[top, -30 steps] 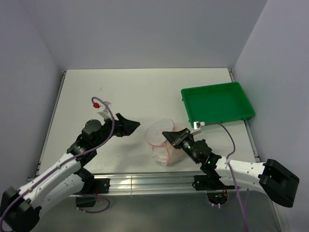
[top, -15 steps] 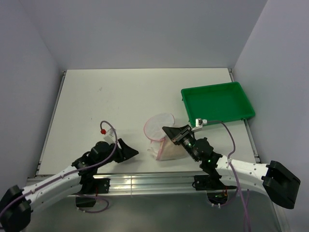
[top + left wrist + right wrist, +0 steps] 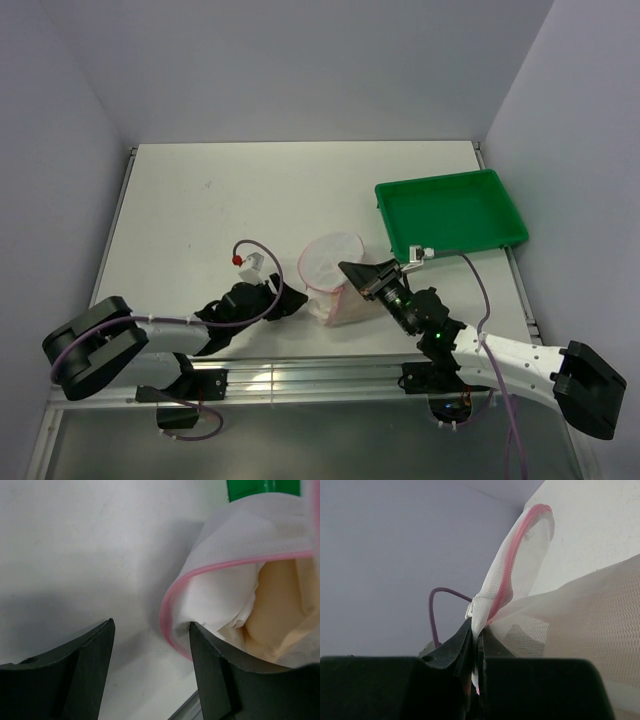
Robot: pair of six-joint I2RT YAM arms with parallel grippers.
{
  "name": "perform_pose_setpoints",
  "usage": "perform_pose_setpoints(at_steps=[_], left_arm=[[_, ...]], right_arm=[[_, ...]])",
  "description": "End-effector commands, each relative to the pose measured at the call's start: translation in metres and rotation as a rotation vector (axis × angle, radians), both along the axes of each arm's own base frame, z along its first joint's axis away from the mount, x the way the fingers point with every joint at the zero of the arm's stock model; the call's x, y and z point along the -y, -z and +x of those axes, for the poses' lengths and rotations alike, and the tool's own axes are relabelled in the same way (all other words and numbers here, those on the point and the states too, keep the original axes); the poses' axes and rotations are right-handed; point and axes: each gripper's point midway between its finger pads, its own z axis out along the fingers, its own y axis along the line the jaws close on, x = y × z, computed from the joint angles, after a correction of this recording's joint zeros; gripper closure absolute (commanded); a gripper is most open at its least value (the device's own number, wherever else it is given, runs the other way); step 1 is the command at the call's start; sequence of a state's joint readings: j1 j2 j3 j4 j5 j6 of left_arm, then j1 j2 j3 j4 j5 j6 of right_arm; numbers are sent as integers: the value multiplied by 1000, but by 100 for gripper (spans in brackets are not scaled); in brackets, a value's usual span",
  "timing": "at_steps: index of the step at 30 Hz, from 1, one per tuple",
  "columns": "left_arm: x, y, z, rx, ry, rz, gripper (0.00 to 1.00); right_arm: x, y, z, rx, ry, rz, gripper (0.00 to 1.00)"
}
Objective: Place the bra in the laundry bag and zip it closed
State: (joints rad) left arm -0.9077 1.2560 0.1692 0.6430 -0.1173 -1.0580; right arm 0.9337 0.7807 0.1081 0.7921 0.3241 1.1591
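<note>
The left gripper (image 3: 151, 626) has swung down from its higher spot out to the side. It now sits low on the table (image 3: 250, 200), with the bag (image 3: 330, 262) just ahead of it and to its right. Its jaws stand wide apart and hold nothing. The right finger (image 3: 210, 660) is at the bag's pink zip band (image 3: 170, 605), touching it or just short; I cannot tell which.

The right gripper (image 3: 476, 630) stays pinched tight on the bag's rim, with mesh and pink band caught between its jaws. Over the same second it has lifted that edge a little. The mouth now stands up and opens toward the left gripper.

The bra (image 3: 280, 600) is in the bag. Tan fabric shows through the gap under the pink band, straight ahead of the left gripper's right finger and a little beyond it. None of it seems to lie outside, though the bag's far side is hidden.

The placing looks done and the zip is not yet shut. The left arm's drop reads as an approach to the rim, either to steady it or to reach the slider. The slider itself is not visible in any view. The tray (image 3: 450, 212) lies well beyond the right gripper and plays no part.
</note>
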Motion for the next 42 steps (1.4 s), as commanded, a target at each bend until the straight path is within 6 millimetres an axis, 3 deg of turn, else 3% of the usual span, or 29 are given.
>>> perform_pose_setpoints(at_steps=[1,8,10,11,15,17,18,19,20,21,22,23,24,28,29,31,32,34,35,36,38,39,42], left_arm=[[24,-50,25,172,-4,-131,32],[45,-66,33,226,31,-196,37],[51,-66,38,235,31,-202,59],[52,-68,41,241,23,-206,75],[49,-65,49,247,-9,-181,100],[45,-65,46,249,-8,-169,100],[43,-77,45,274,-5,-180,100],[36,-65,42,240,-8,-115,100],[33,-65,42,234,-11,-89,100],[27,-83,41,272,-16,-88,100],[23,-87,40,279,-17,-61,100],[13,-79,39,250,-26,14,100],[6,-101,38,305,-31,11,100],[-30,-134,60,368,-94,86,100],[-27,-150,62,390,-62,60,100],[-28,-149,71,385,-29,104,100],[-27,-164,80,406,-29,99,100],[-15,-150,85,368,60,157,100],[-8,-165,91,384,79,153,100],[-1,-151,94,348,121,182,100],[5,-150,99,320,142,191,100],[11,-139,100,290,167,197,100],[19,-126,104,247,176,190,95]], right_arm=[[3,-12,-4,28,-4,52,100],[2,-9,-6,20,-23,60,100],[1,-10,-7,19,-30,64,100],[1,-9,-7,18,-29,66,100],[2,-6,-9,10,-33,69,100],[5,-3,-7,4,-19,68,100],[6,-3,-8,3,-17,72,100],[7,1,-7,-8,-10,61,100],[9,3,-6,-13,0,57,100],[10,5,-6,-15,7,50,100],[9,8,-6,-23,7,40,100],[10,14,-6,-33,9,31,100],[10,18,-7,-41,5,30,100],[6,27,-14,-71,-14,21,100],[1,26,-19,-74,-32,18,100],[0,30,-20,-98,-23,11,100],[-1,31,-22,-109,-24,12,100],[-5,39,-28,-152,-35,13,100],[-7,41,-30,-162,-42,13,100],[-14,46,-39,-185,-74,8,100],[-20,52,-46,-209,-87,-2,100],[-26,61,-53,-232,-108,-24,100],[-28,73,-54,-261,-106,-21,100]])
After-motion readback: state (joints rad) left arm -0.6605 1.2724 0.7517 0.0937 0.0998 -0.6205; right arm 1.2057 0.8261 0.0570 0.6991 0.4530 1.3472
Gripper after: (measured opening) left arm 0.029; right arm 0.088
